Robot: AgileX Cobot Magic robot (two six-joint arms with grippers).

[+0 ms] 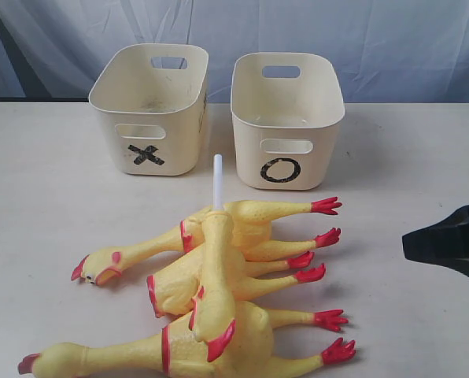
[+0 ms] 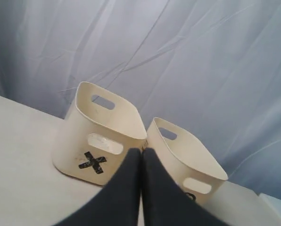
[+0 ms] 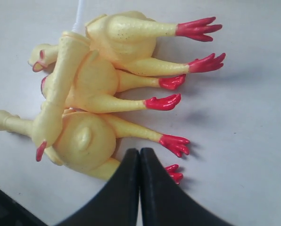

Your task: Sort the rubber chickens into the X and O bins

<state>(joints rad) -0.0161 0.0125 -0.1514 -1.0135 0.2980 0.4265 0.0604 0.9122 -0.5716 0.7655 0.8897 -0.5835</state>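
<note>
mostly the rubber chickens [image 1: 219,272] lie lengthwise left-to-right, feet pointing right.

The left gripper [image 2: 141,151] has its two black fingers [image 2: 124,188] pressed flat together, with no gap between them. The right gripper [image 3: 139,151] looks just the same: both of its black fingers touch all the way to the tips. In the exterior view, the right gripper is a black shape at the right edge, a bit below the middle.
</note>
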